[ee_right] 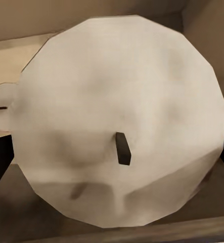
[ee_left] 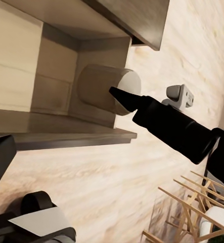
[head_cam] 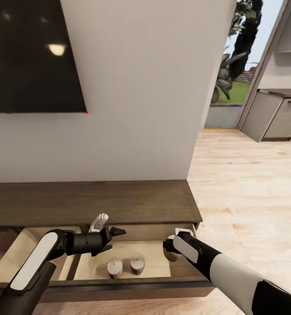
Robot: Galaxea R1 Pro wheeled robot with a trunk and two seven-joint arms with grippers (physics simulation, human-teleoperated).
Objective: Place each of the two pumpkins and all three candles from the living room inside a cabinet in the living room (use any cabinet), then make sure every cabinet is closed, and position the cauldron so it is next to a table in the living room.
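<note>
Two candles point(head_cam: 126, 265) stand upright, side by side, in the cabinet's point(head_cam: 92, 203) open drawer point(head_cam: 14, 258). Left gripper point(head_cam: 105, 228) hovers above them, fingers spread. Right gripper point(head_cam: 170, 250) reaches into the drawer's right end, where a third candle point(ee_right: 124, 116) sits; finger state cannot be told.

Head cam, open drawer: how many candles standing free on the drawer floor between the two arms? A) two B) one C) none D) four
A: two candles, one beside the other, stand upright side by side on the pale floor of the open cabinet drawer, between the left claw and the right arm.
</note>
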